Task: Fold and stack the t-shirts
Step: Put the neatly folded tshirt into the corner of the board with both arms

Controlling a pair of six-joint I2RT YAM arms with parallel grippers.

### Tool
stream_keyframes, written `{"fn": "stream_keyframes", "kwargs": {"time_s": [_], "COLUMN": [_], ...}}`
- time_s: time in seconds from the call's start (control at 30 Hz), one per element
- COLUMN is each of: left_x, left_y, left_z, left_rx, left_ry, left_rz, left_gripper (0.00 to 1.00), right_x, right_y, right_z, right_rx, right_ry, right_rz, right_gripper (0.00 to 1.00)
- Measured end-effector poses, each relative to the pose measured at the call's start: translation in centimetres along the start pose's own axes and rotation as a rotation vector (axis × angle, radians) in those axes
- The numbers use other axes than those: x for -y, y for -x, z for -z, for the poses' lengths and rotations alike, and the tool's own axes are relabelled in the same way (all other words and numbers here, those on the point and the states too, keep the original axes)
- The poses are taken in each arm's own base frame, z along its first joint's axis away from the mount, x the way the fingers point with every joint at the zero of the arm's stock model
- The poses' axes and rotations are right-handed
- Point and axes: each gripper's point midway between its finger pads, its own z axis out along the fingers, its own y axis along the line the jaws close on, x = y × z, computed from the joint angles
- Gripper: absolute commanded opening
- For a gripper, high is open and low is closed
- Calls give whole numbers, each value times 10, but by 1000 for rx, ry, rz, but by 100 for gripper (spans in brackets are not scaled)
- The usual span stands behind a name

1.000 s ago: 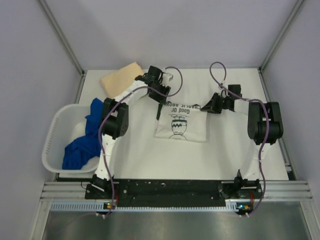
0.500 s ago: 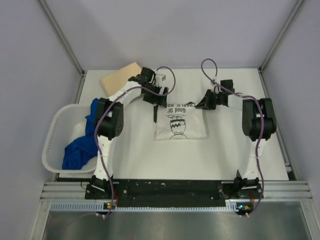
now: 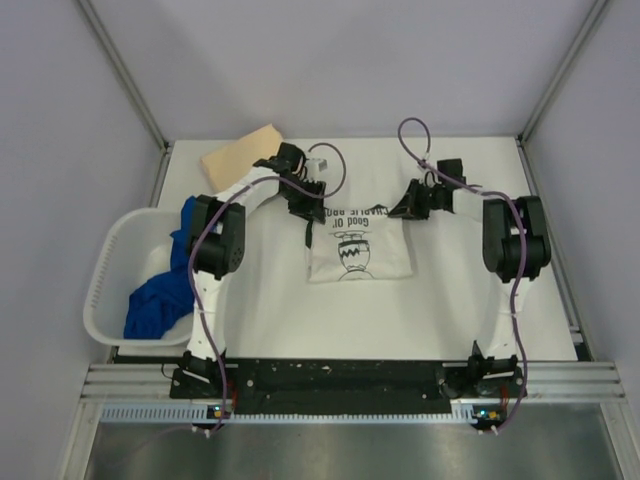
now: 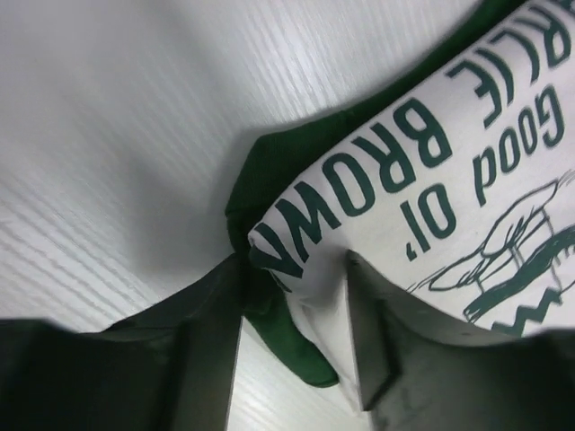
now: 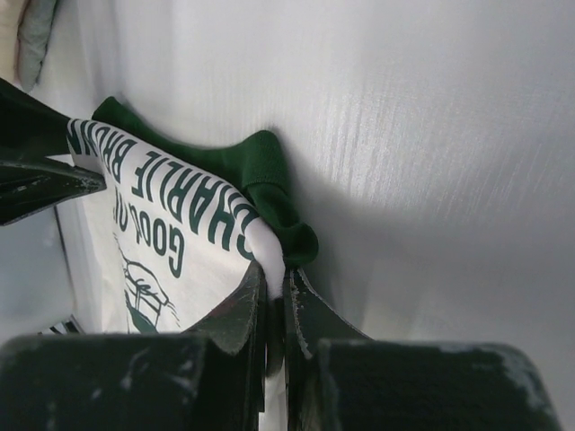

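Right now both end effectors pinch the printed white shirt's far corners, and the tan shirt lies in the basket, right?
No. The top external view shows the tan shirt on the table beyond the basket, not in it. The right end effector does pinch one of the printed white shirt's far corners, but the left end effector is still closing on the other.

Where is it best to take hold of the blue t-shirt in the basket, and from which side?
Likely the crumpled hump of the blue t-shirt at the table-side wall of the basket, coming from above: it rises highest there, and the walls block any sideways approach.
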Motion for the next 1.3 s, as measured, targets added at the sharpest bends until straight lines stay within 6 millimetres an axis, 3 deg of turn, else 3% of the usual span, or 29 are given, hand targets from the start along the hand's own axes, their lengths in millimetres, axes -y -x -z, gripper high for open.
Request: {"fn": "stream_keyframes", "kwargs": {"time_s": [0.03,0.17,0.33,0.4,0.67,1.0,1.17,1.3], "left_x": [2,9,0,-5,-28,-70,-77,-79], "left_y": [-4,-17,-21,-18,25,33,43,52], "left_z": [0,2,15,31,118,161,198,228], "left_rx": [-13,-60,-40,-15,194,262,336,408], "left_ry": [-15,-67,-37,-11,127,241,291,330], "left_rz": [5,6,-5,-19,-134,-144,-150,-162], "left_gripper": [0,0,0,0,0,0,0,0], "right_x": [-1,-11,-33,-48,-121,-190,-227,-257], "right_y": [0,2,15,22,65,101,119,137], "right_z": [-1,-2,-3,-4,-19,-54,-66,-64], "right_rx": [-2,-8,5,13,98,184,252,337], "right_ry": [2,17,52,81,210,331,372,392], "right_rz": [2,14,38,56,149,217,256,286], "right_gripper": [0,0,0,0,0,0,0,0]}}
